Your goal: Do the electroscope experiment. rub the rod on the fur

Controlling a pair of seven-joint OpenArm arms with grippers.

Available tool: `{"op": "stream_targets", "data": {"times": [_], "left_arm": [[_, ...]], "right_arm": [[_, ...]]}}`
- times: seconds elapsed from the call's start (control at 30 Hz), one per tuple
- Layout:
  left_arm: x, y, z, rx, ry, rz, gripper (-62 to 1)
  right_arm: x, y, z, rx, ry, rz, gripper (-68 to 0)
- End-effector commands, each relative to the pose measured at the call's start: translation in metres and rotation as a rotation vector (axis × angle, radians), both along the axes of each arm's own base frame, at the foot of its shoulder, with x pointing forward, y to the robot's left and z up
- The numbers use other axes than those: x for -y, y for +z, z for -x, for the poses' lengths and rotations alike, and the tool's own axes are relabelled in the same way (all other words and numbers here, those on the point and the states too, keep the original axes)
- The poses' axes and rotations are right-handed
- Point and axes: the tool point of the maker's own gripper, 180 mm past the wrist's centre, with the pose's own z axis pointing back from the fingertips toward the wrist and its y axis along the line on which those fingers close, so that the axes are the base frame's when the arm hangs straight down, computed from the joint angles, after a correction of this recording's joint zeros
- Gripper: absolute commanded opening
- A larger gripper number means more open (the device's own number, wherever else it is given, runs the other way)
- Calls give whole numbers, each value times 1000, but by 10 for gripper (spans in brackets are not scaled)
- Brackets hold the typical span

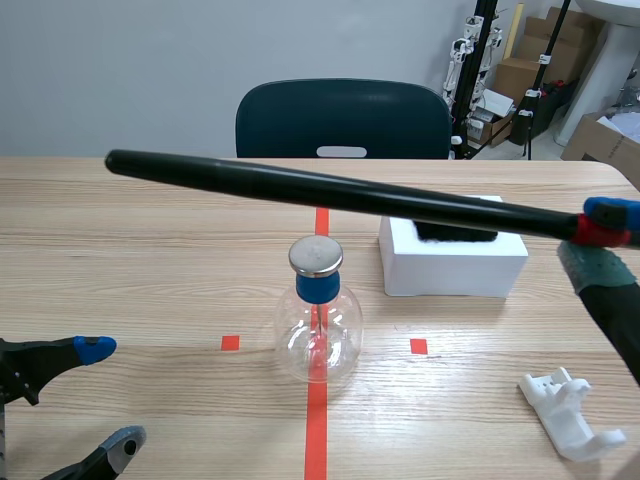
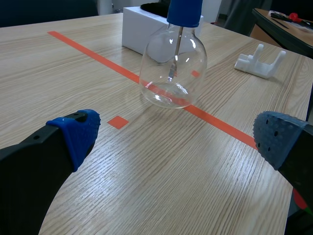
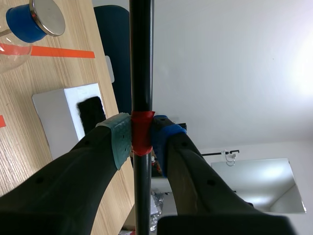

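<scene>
Rod: we see a long black rod held in the air, close to level. Its long axis runs from the right jaws out across the desk to the left.
Look: straight, round and glossy black, with a band of red tape at the gripped spot.
Fur: a small black patch lies on top of a white block, below the rod's gripped half. We cannot tell whether they touch.
Right jaws: clamped on the rod at the red band, a pad pressed on each side.
Left jaws: spread wide and holding nothing, low at the near edge. The glass electroscope is just ahead and the fur well apart.
Next move: we judge the right arm is the nearer one. It should lower the rod onto the fur and draw it along its own length.
</scene>
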Motion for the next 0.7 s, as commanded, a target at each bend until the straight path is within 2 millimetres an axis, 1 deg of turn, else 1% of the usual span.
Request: {"op": "stream_targets", "data": {"times": [0.0,0.4,0.67], "left_arm": [[-2,7,-5,24,12,19,14],[-2,7,-5,25,12,18,14],[-1,7,-5,24,13,24,14]], "right_arm": [[0,5,-2,26,0,-7,-675],[5,3,-4,17,-34,1,-675],[3,3,-3,14,-23,-1,-675]]}}
